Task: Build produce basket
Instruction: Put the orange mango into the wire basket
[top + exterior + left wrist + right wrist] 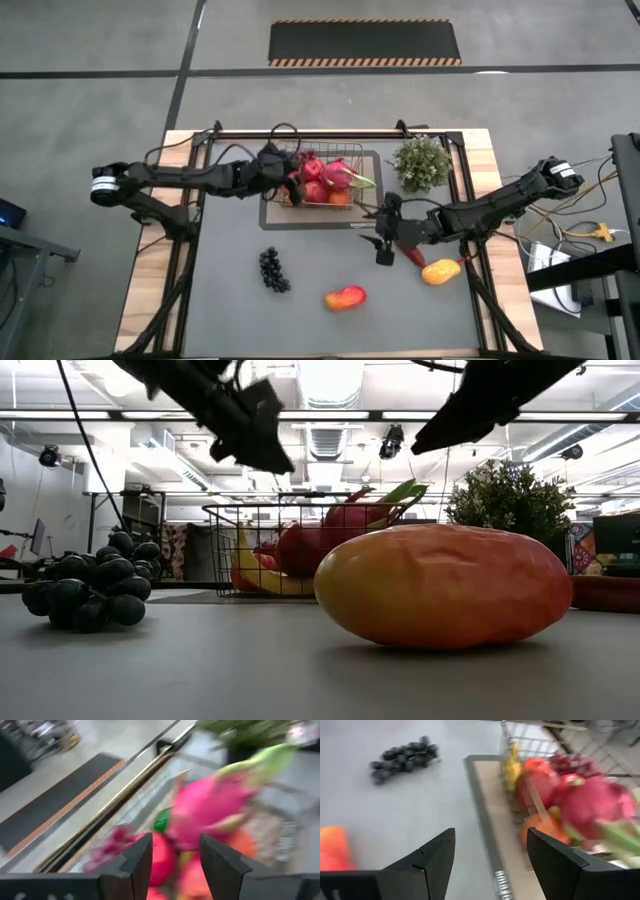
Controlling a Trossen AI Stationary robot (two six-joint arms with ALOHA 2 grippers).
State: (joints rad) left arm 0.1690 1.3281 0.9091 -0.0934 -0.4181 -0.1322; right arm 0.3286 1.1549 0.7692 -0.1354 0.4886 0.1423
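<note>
Take the basket (325, 178) as your landmark: it sits on a flat grey tray (278, 218) toward the far middle of the table (230, 300), and it is already heaped with produce. You can see the pink dragon fruit (338, 177) on top with its green tips toward the leafy plant (422, 163), red apples (314, 192) beside it, an orange piece (340, 198) at the near edge, and a yellow banana (245, 565) against the wire wall in the low view.

Your left gripper (292, 185) hangs over the basket's left end, just above the fruit. From its wrist camera the two fingers (139, 860) stand a little apart with nothing between them; the dragon fruit (210, 807) and a red apple (159, 857) lie right beyond them.

Your right gripper (383, 238) is just off the tray's near right corner, outside the basket. Its fingers (432, 857) are about half open and hold nothing; the basket's fruit shows ahead of them.

Four pieces lie loose on the table nearer you than the basket: the dark grapes (273, 269) to the near left, a red-yellow mango (345, 297) straight in front, and a second mango (440, 270) and a red chili pepper to the near right, just beside your right arm
</note>
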